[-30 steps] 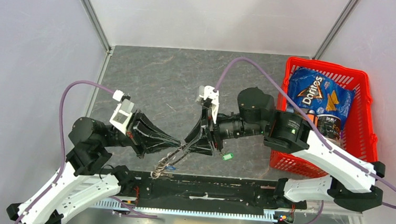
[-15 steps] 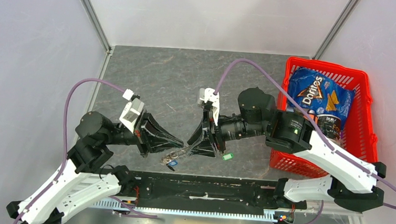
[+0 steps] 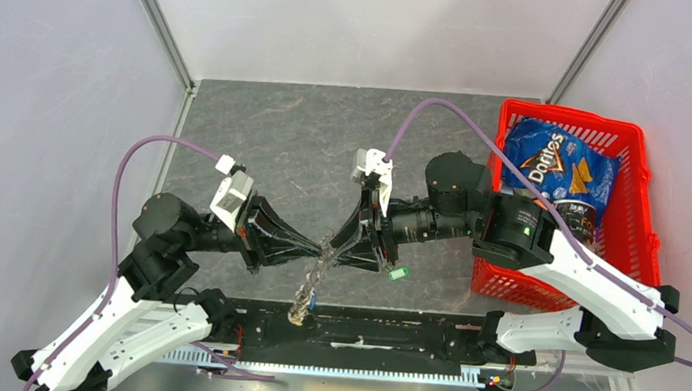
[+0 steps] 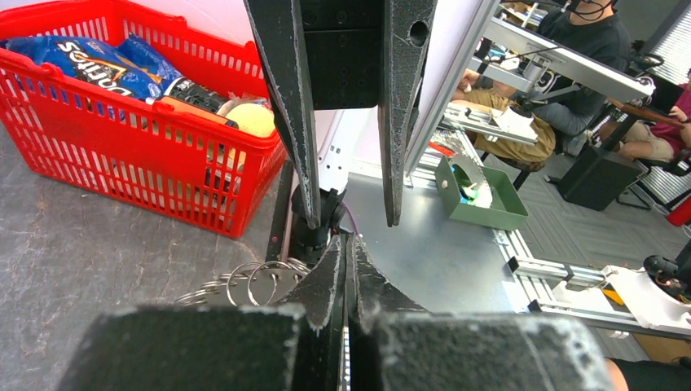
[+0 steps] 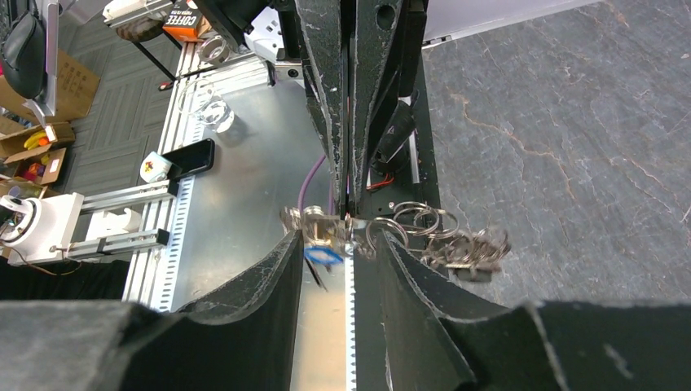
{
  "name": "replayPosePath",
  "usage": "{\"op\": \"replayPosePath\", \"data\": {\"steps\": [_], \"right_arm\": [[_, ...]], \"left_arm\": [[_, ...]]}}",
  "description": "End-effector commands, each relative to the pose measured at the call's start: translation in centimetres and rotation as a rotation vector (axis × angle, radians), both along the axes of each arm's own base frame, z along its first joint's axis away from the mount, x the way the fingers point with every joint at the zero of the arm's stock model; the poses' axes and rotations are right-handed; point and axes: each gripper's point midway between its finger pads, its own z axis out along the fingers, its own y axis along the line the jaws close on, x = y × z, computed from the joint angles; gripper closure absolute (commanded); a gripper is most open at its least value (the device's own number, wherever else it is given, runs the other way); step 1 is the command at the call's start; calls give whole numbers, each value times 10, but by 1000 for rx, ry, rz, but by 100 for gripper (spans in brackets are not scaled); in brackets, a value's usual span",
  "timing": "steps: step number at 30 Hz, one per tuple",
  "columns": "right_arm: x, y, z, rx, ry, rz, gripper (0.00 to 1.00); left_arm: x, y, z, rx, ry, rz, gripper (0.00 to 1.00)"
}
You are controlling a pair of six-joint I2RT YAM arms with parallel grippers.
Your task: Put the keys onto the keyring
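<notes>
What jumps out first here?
The left gripper and right gripper meet tip to tip at centre, with the keyring, a chain of metal rings, trailing from them toward the near edge. Next, the red basket at the right holding a blue Doritos bag; a tiny green key lies beside the right gripper.

A red plastic basket sits on the right of the grey desk, a blue chip bag inside. Left of it, a grey metal keyring hangs where the left tool and right tool meet.
</notes>
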Motion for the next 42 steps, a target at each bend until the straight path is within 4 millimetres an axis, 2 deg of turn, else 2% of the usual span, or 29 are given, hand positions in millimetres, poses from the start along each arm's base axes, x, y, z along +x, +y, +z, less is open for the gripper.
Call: {"op": "replayPosePath", "data": {"steps": [1,26,30,35,42], "right_arm": [[-1,-1,22,58,-25,5,55],[-3,15,8,27,4,56,67],[-3,17,7,25,2,57,75],[2,18,7,29,-10,33,99],[2,14,13,88,-81,5,100]], "left_arm": [[-2,5,25,-58,-82,19,98],[3,5,28,-75,-73,44,98],[3,4,28,-76,-72,43,98],[2,4,29,-80,-71,38,98],[-2,6,29,-83,-67,23,98]]}}
